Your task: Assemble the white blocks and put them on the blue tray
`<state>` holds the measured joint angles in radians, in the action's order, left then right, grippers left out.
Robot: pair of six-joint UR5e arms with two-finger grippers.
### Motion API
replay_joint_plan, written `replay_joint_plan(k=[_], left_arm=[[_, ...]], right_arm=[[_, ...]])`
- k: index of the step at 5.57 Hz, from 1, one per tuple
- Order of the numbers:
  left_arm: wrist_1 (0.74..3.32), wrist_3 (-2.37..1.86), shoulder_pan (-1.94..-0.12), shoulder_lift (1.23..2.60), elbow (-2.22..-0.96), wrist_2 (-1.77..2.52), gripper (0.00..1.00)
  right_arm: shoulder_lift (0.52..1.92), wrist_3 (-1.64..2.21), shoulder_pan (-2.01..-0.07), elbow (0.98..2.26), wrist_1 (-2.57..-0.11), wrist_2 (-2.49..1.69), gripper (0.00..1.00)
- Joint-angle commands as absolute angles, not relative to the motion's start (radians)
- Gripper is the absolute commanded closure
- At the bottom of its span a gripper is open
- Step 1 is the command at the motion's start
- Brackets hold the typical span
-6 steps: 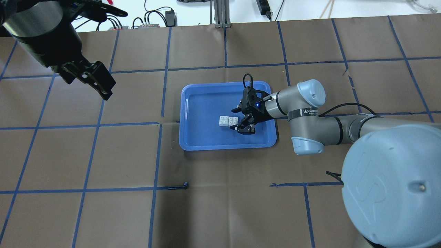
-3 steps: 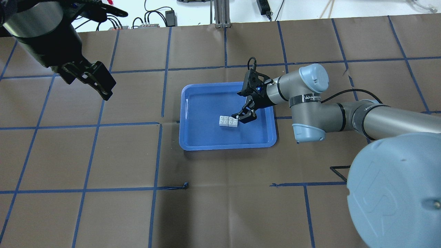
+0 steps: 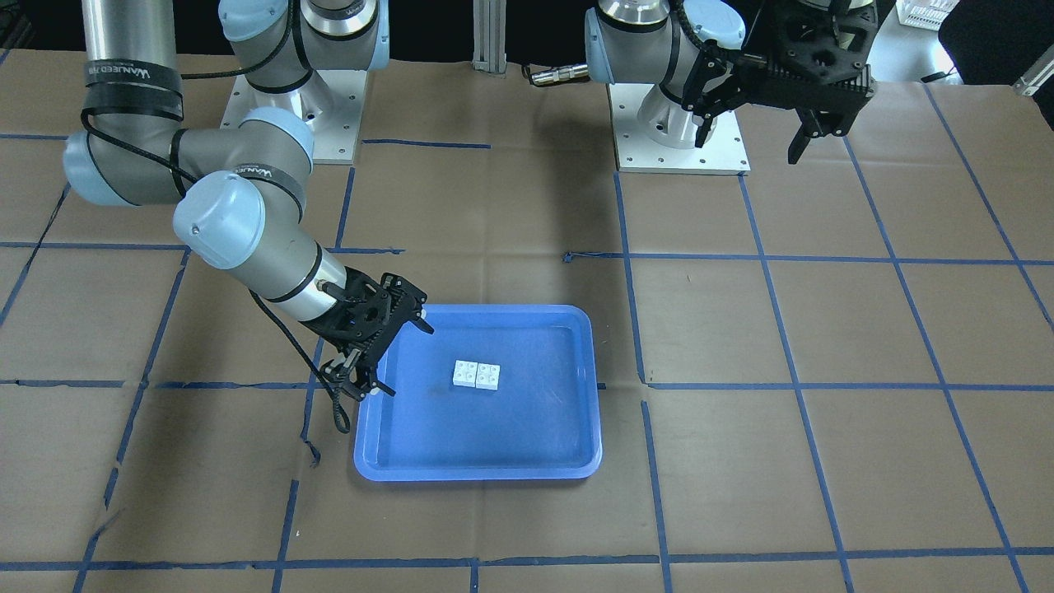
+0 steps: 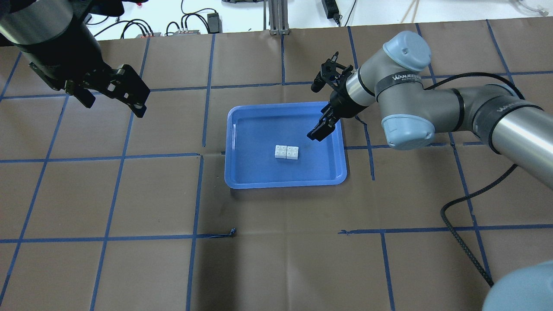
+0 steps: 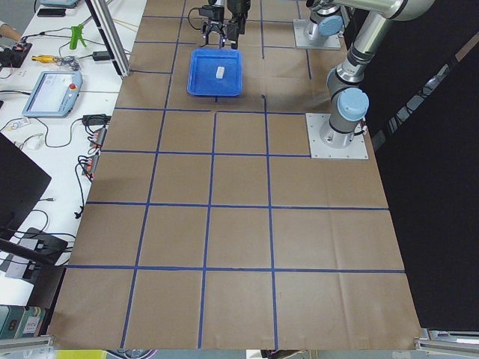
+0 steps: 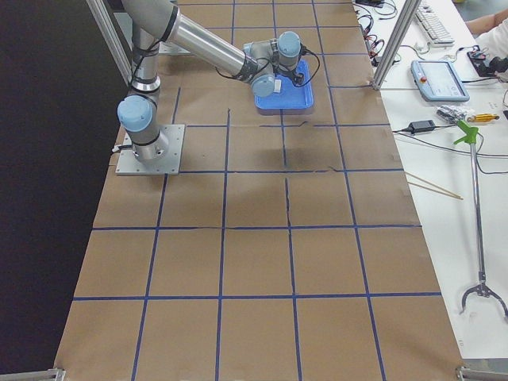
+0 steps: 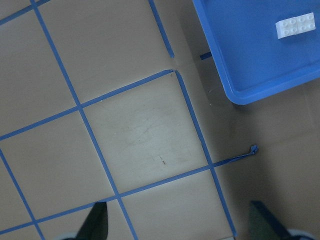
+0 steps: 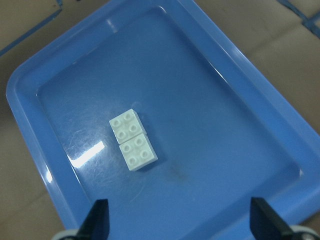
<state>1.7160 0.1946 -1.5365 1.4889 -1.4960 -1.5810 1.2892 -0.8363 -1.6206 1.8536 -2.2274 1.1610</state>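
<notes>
My right gripper (image 3: 403, 358) hangs raised above the edge of the blue tray (image 4: 259, 129) on my right side, fingers spread wide and holding nothing. The white blocks (image 4: 286, 152) lie joined side by side, studs up, near the middle of the tray's floor, apart from those fingers. My left gripper (image 4: 114, 108) hovers well away from the tray over the brown paper table (image 4: 276, 259), crossed by blue tape lines (image 4: 195, 194), its fingers likewise wide apart and empty

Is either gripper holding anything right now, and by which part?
Nothing is held. The left gripper and right gripper are both open and empty; the white blocks lie free in the blue tray.
</notes>
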Motion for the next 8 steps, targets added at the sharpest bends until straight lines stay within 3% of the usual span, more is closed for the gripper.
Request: replay_joint_plan(k=[1,5,8], left_arm=[[1.669,0.035,-1.526,1.486,-1.508,-1.557,0.01],[1.652,0.029,-1.532,1.482,-1.522,-1.563,0.01],[1.652,0.029,-1.531,1.48,-1.522,-1.563,0.01]], right_arm=[[1.385,-0.52,-1.618,1.832,-2.072,1.335,0.0],[1.457,0.078,-1.603,1.397,-1.371,1.522,0.0],[1.456,0.121,-1.591,1.361,-1.305,1.522,0.0]])
